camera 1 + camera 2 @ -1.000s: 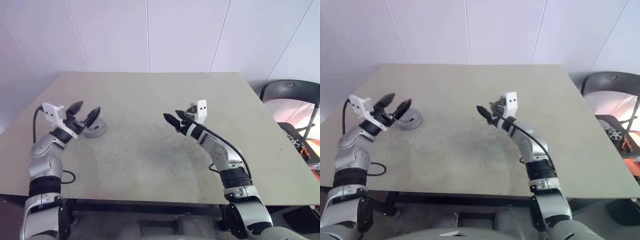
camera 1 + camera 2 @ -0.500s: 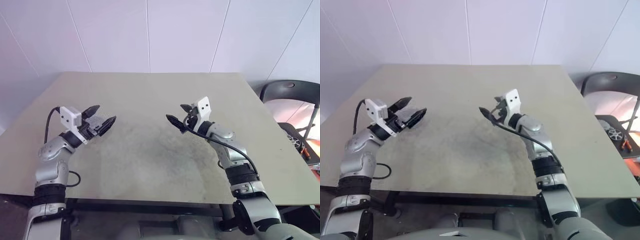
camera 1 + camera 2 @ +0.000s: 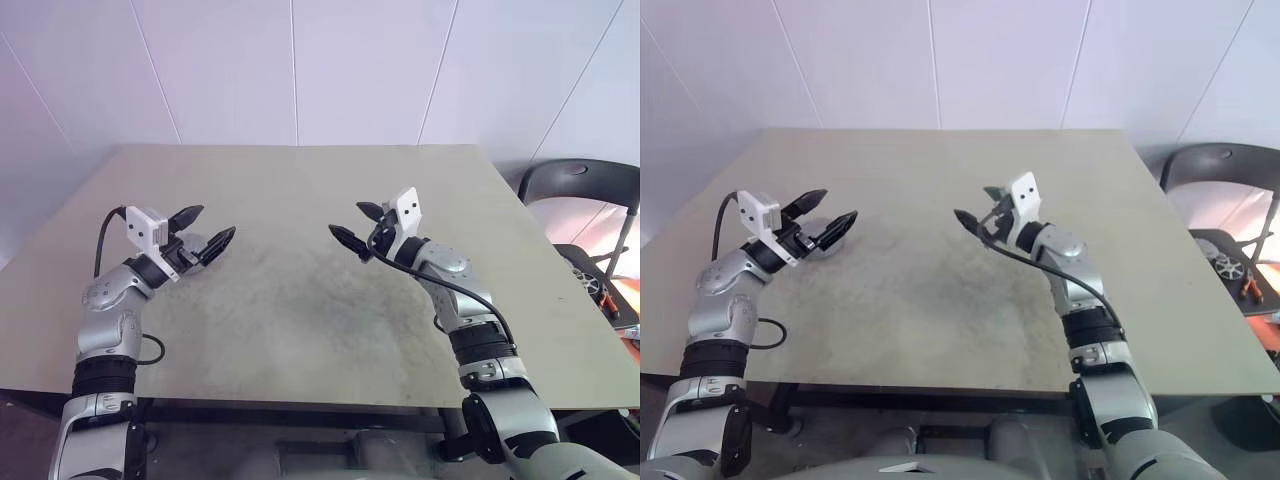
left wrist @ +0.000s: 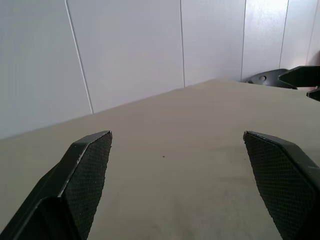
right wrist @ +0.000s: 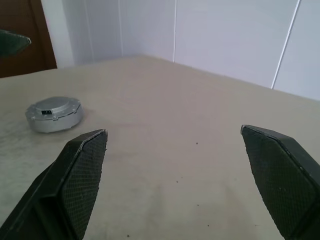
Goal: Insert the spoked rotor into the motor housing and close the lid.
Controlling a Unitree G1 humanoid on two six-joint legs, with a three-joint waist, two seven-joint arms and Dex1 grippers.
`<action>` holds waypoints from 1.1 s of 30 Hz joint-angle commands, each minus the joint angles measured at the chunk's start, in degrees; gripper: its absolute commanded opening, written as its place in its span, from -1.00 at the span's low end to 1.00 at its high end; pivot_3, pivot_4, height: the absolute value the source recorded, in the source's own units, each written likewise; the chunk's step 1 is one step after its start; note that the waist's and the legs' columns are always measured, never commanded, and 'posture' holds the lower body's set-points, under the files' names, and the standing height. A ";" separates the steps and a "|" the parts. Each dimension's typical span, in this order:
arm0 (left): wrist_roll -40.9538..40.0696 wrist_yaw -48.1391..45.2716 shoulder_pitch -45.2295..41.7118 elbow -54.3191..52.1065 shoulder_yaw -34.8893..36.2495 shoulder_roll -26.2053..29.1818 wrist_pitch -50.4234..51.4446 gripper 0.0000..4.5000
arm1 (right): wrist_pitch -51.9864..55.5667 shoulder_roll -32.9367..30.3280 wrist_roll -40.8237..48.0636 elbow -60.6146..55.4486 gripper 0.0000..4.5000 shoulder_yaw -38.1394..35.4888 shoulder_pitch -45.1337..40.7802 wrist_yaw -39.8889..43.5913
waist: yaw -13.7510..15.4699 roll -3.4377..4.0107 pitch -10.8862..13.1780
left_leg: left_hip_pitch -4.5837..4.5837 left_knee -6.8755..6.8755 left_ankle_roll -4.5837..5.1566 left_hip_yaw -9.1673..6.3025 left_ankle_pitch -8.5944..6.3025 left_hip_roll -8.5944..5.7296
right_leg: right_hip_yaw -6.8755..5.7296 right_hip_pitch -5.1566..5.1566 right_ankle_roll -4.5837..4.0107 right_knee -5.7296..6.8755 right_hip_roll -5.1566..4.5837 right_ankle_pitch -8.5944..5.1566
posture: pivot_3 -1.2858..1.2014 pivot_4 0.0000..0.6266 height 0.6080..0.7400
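The motor housing (image 5: 54, 114) is a short round silver cup standing on the table, with a flat grey lid (image 5: 54, 106) on top of it. The spoked rotor is hidden. In the eye views my left gripper (image 3: 214, 224) hovers open over the table's left side and covers the housing. My right gripper (image 3: 345, 219) hangs open above the table's middle, pointing left toward the housing, well apart from it. Both wrist views show wide-spread empty fingers (image 4: 87, 175) (image 5: 82, 165).
The beige table (image 3: 300, 320) stretches wide around both arms. A dark chair (image 3: 580, 185) stands off its far right corner. White wall panels rise behind the table's far edge.
My left gripper shifted right and now covers the housing, which earlier showed beside its fingers. My right gripper opened wider and its wrist rolled.
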 commanded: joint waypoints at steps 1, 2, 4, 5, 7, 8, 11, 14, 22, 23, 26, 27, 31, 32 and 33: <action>-0.42 -0.66 -0.16 -1.54 0.10 0.83 0.19 1.00 | -0.89 -0.41 0.06 0.31 0.99 -0.97 -2.49 0.51 | 0.01 0.00 0.00 | 0.00 -0.01 0.00 0.00 0.00 0.00 | 0.00 0.00 0.00 0.00 0.00 0.00 | 0.03 -1.00 1.00; 0.17 -1.02 -0.29 -1.13 -0.47 0.95 0.06 1.00 | -1.21 -0.42 -0.15 0.94 0.99 -1.10 -2.74 0.32 | 0.01 0.00 0.00 | 0.00 -0.01 0.00 0.00 0.00 0.00 | 0.00 0.00 0.00 0.00 0.00 0.00 | 0.03 -1.00 1.00; 1.34 -1.14 -0.49 -0.55 -1.16 1.13 -0.57 1.00 | -1.19 0.05 0.20 1.06 0.99 -1.51 -2.38 -0.09 | 0.01 0.00 0.00 | -0.01 0.00 0.00 0.00 0.00 0.00 | 0.00 0.00 0.00 -0.01 0.00 0.00 | 0.03 -1.00 1.00; 0.90 -0.99 -0.75 -0.96 -0.86 1.05 -0.33 1.00 | -0.83 0.57 0.60 0.52 0.99 -1.48 -1.83 -0.13 | 0.02 0.00 0.00 | -0.01 0.00 0.00 0.00 0.00 0.00 | 0.00 0.00 0.00 -0.01 0.00 0.00 | 0.03 -1.00 1.00; -0.31 -0.44 -1.30 -1.38 0.03 0.75 0.05 1.00 | -1.03 1.16 -0.29 0.46 0.99 -0.30 -1.25 -0.10 | 0.02 0.00 0.00 | -0.01 0.00 0.00 0.00 0.00 0.00 | 0.00 0.00 0.00 0.00 0.00 0.00 | 0.03 -1.00 1.00; -0.32 -0.13 -1.52 -1.15 0.13 0.74 -0.02 1.00 | -1.25 1.31 -0.81 0.74 0.99 0.09 -1.36 -0.17 | 0.02 0.00 0.00 | 0.00 0.00 0.00 0.00 0.00 0.00 | 0.00 0.00 0.00 0.01 0.00 0.00 | 0.03 -1.00 1.00; 0.77 0.06 -2.37 0.16 -0.94 0.70 -0.51 1.00 | -1.27 1.78 -0.67 1.08 0.99 -0.47 -2.89 -0.44 | 0.01 0.00 0.00 | 0.00 0.00 0.00 0.00 0.00 0.00 | 0.00 -0.01 0.02 0.02 0.00 0.01 | 0.03 -1.00 1.00; 0.64 -0.03 -3.03 0.29 -1.36 0.38 -0.54 1.00 | -1.48 1.73 -0.47 1.28 0.99 -1.29 -3.37 -0.90 | 0.01 0.00 0.00 | 0.00 0.01 0.00 0.00 0.00 0.00 | 0.00 0.00 0.01 0.02 0.00 0.01 | 0.03 -1.00 1.00; 0.49 -0.28 -2.94 -0.25 -1.80 0.19 -0.29 1.00 | -1.32 1.89 -0.61 1.01 0.99 -0.81 -2.86 -0.45 | -0.01 0.00 0.00 | -0.01 0.00 0.00 0.00 0.00 0.00 | 0.00 0.00 0.11 0.01 0.00 0.07 | 0.03 -1.00 1.00; 0.35 -0.50 -2.40 -0.73 -1.81 0.29 -0.08 1.00 | -1.26 1.82 -0.57 0.69 0.99 -0.70 -2.57 -0.23 | -0.04 0.00 0.00 | 0.00 0.00 0.00 0.00 0.00 0.00 | 0.00 0.00 0.11 0.01 0.00 0.07 | 0.03 -1.00 1.00; -0.14 -1.05 -1.50 -1.52 -1.66 0.52 0.50 1.00 | -1.29 1.69 -0.69 0.57 0.99 -0.53 -2.08 0.08 | -0.02 0.00 0.00 | 0.01 -0.01 0.00 0.00 0.00 0.00 | 0.00 0.00 0.10 0.03 0.00 0.07 | 0.03 -1.00 1.00; -0.22 -1.23 -1.27 -1.78 -1.68 0.54 0.70 1.00 | -1.15 1.66 -0.67 0.50 0.99 -0.50 -1.93 0.19 | -0.01 0.00 0.00 | 0.02 -0.01 0.00 -0.01 0.00 0.00 | 0.00 0.00 0.08 0.04 0.00 0.06 | 0.03 -1.00 1.00; -0.29 -1.64 -0.61 -2.56 -1.88 0.41 1.53 1.00 | -0.18 1.52 -0.55 -0.06 0.99 -0.15 -1.31 0.92 | 0.00 0.00 0.00 | 0.01 0.00 0.00 0.00 0.00 0.00 | 0.00 0.00 0.02 0.04 0.00 0.02 | 0.03 -1.00 1.00; -0.36 -1.68 -0.52 -2.74 -1.88 0.34 1.74 1.00 | 0.10 1.49 -0.53 -0.22 0.99 -0.06 -1.21 1.10 | 0.01 0.00 0.00 | 0.01 0.01 0.00 0.00 0.00 0.00 | 0.00 0.00 0.01 0.04 0.00 0.02 | 0.03 -1.00 1.00; -0.42 -1.73 -0.42 -2.92 -1.91 0.28 1.92 1.00 | 0.45 1.45 -0.47 -0.42 0.99 0.02 -1.11 1.30 | 0.02 0.00 0.00 | 0.01 0.02 0.00 0.00 0.00 0.00 | 0.00 0.00 0.01 0.04 0.00 0.02 | 0.03 -1.00 1.00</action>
